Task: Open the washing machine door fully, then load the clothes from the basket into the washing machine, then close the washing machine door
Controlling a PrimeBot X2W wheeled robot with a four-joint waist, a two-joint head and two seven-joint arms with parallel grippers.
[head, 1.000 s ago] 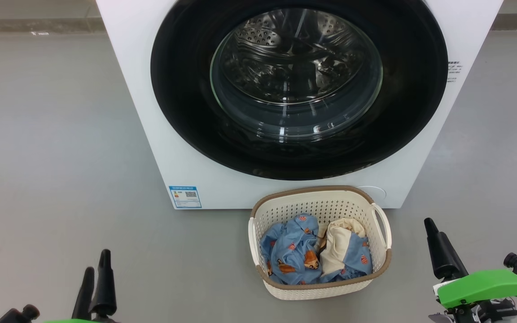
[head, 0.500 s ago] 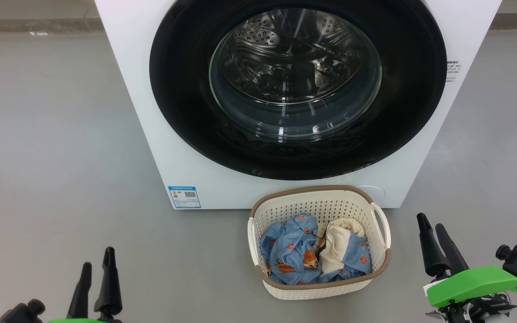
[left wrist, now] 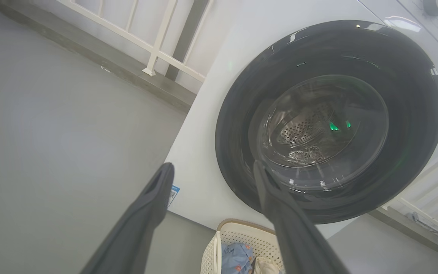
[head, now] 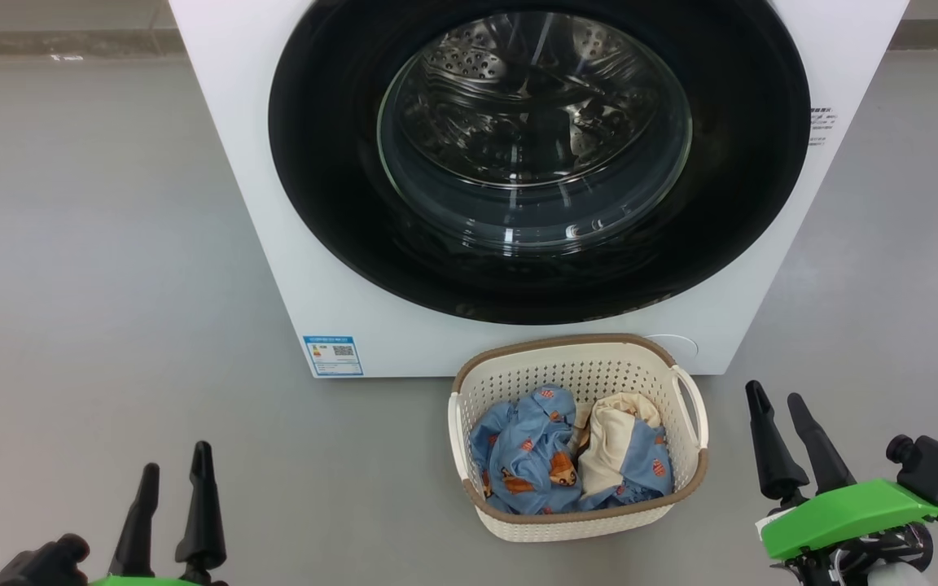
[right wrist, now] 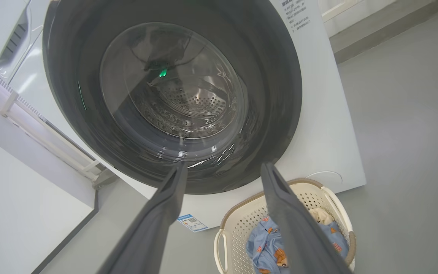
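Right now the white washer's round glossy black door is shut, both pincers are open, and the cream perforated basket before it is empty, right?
The cream perforated plastic basket is not empty: the head view shows light-blue printed and cream-yellow clothes inside it. Otherwise right: the round glossy black door on the white washer is shut, and the left pincer and right pincer are open.

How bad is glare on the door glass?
Head view: small white highlights low on the washing machine door, drum readable through it. Left wrist view: door looks hazy, two green glints in the glass, likely reflections. Right wrist view: one green glint, streaky highlights low on the glass.
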